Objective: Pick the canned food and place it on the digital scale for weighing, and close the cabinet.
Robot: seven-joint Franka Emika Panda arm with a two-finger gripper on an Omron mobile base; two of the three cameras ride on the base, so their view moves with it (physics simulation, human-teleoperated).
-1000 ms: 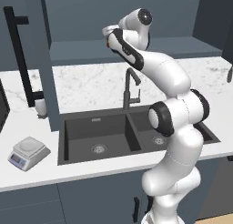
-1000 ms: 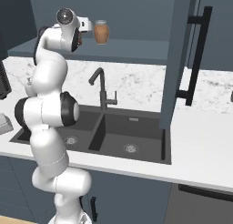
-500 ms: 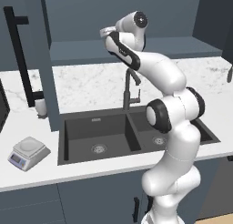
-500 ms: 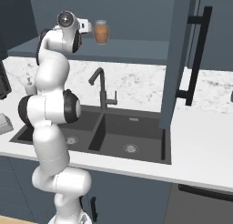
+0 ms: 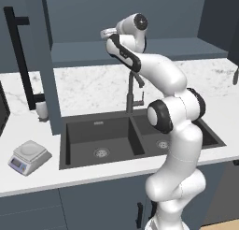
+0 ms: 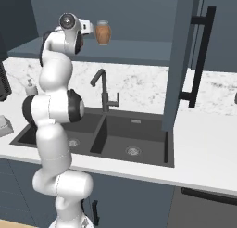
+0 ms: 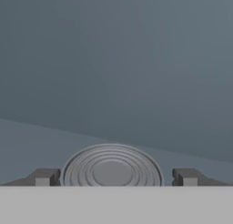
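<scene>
In the hand view the silvery ringed top of the canned food (image 7: pixel 111 168) sits between my two fingertips (image 7: pixel 45 176), with a narrow gap on each side. My gripper (image 7: pixel 114 176) is open around it, touching nothing. The hand (image 5: pixel 107 33) reaches onto the shelf of the dark blue cabinet (image 5: pixel 154 49), whose left door (image 5: pixel 28 61) stands swung open. From the right, the hand (image 6: pixel 85 25) sits just left of a tan jar (image 6: pixel 102 32). The digital scale (image 5: pixel 29 156) rests on the counter at the lower left.
A dark double sink (image 5: pixel 102 135) with a black faucet (image 5: pixel 133 96) lies under the arm. The open cabinet door (image 6: pixel 183 60) with its long black handle (image 6: pixel 199 55) hangs over the counter. A small soap bottle (image 5: pixel 42 110) stands by the wall.
The hand has edged slightly further in over the cabinet shelf. The rest of the scene has stayed where it was.
</scene>
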